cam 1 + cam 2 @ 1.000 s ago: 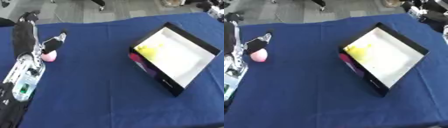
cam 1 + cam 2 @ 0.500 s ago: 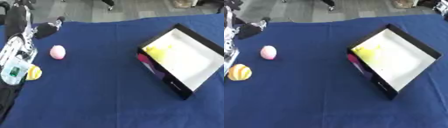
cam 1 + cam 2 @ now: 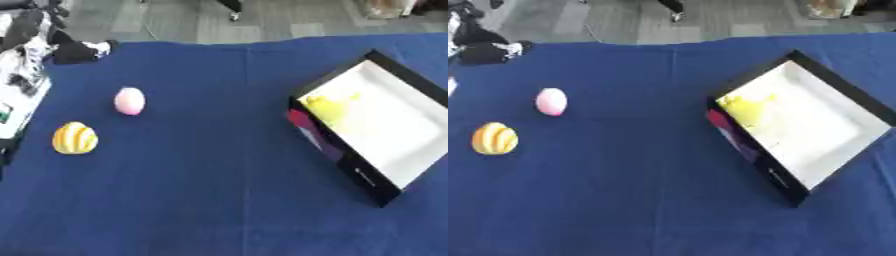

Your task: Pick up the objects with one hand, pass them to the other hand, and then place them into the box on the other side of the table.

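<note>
A round pink object point(image 3: 129, 100) lies on the blue cloth at the left. A yellow, orange-striped egg-shaped object point(image 3: 75, 138) lies a little nearer and further left. My left hand point(image 3: 80, 51) is at the far left corner of the table, well behind the pink one and apart from both; it looks open and holds nothing. The black box point(image 3: 337, 152) with a white inside stands tilted at the right, with a yellow thing point(image 3: 328, 106) in its near-left corner. My right hand does not show.
My left arm point(image 3: 19, 95), white and black, runs down the left edge. The blue cloth point(image 3: 201, 190) covers the whole table. Grey floor and a chair base lie beyond the far edge.
My left hand, which was over the pink object a second ago, has pulled back toward the far left corner. The yellow striped object now shows. The camera has also shifted.
</note>
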